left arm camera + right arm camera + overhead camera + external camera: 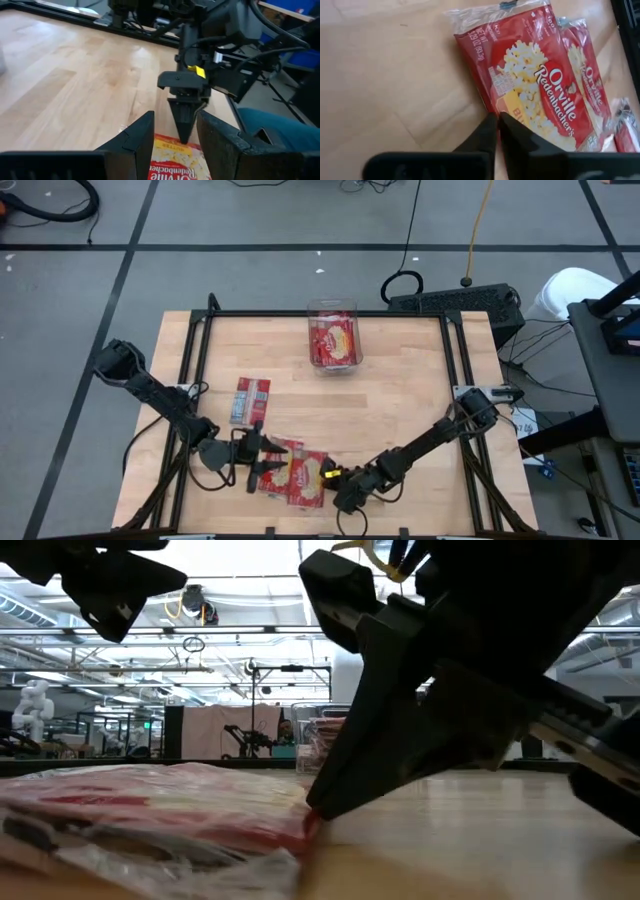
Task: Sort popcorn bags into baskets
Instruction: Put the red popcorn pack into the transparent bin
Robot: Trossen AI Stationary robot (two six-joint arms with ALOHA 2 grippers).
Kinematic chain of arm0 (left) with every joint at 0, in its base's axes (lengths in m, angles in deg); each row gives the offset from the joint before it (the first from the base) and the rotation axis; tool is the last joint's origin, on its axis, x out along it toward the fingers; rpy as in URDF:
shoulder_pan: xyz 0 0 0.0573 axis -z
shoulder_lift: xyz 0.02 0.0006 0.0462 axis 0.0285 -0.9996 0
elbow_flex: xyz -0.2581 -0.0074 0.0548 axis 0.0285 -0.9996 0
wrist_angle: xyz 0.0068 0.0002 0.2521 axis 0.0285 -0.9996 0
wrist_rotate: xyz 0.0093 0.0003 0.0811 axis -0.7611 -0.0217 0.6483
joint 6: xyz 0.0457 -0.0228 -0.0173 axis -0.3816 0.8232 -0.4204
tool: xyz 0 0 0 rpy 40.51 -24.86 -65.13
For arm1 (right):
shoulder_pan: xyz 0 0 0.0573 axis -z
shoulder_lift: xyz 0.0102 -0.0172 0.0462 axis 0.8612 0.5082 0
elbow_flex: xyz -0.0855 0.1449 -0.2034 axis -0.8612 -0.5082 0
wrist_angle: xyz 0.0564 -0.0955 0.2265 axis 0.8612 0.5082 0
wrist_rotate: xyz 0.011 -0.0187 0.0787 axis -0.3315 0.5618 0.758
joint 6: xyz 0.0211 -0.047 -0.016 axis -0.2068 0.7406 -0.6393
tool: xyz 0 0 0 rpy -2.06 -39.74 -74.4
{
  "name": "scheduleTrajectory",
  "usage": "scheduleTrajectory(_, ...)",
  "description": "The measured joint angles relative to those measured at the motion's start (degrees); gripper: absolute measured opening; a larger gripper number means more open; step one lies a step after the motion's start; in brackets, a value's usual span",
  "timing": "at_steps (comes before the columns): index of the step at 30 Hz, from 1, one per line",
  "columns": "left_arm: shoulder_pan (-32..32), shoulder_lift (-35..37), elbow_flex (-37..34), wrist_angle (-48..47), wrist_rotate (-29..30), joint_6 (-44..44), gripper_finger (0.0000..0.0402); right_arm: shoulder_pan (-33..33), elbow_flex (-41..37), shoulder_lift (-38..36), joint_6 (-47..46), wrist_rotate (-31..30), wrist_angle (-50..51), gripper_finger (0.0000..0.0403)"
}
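Several red popcorn bags (296,474) lie flat in a pile near the table's near edge. Another bag (250,398), part silvery-blue, lies apart to the far left of the pile. The clear basket (312,315) stands by the far edge with red bags inside. My left gripper (266,460) is open at the pile's left end, its fingers (142,142) high above a packet (177,160). My right gripper (325,479) is shut at the pile's right end. My right gripper (496,119) has its shut fingertips on the edge of the top red bag (492,102), at the pile's right end. The fingers slant down from the table's right (315,812). The bag lies flat on the table.
Black frame rails (200,350) run along the table's left, right and far sides. Bare wood (400,400) stretches between the pile and the basket. Cables and a power strip (460,300) lie on the floor past the far edge.
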Motion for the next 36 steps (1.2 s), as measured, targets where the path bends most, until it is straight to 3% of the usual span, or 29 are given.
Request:
scheduleTrajectory(8, 0.00, 0.01, 0.03, -3.11, 3.86, 0.47, 0.0152, 0.28, -0.17, 0.00, 1.08, -4.14, -4.41, 0.0001)
scheduleTrajectory(18, 0.00, -0.22, 0.07, -17.59, 4.23, 11.97, 0.0152, 0.08, -0.17, -0.02, -0.84, -5.42, -4.95, 0.0000)
scheduleTrajectory(31, -0.36, -10.09, 0.04, -18.35, -0.90, -1.96, 0.0152, 0.17, -0.17, -0.04, -0.92, -5.00, -4.27, 0.0000)
scheduleTrajectory(36, -0.66, -11.52, 1.23, -18.29, -0.83, -18.25, 0.0152, 0.17, -0.17, -0.12, -1.11, -4.78, -3.62, 0.0000)
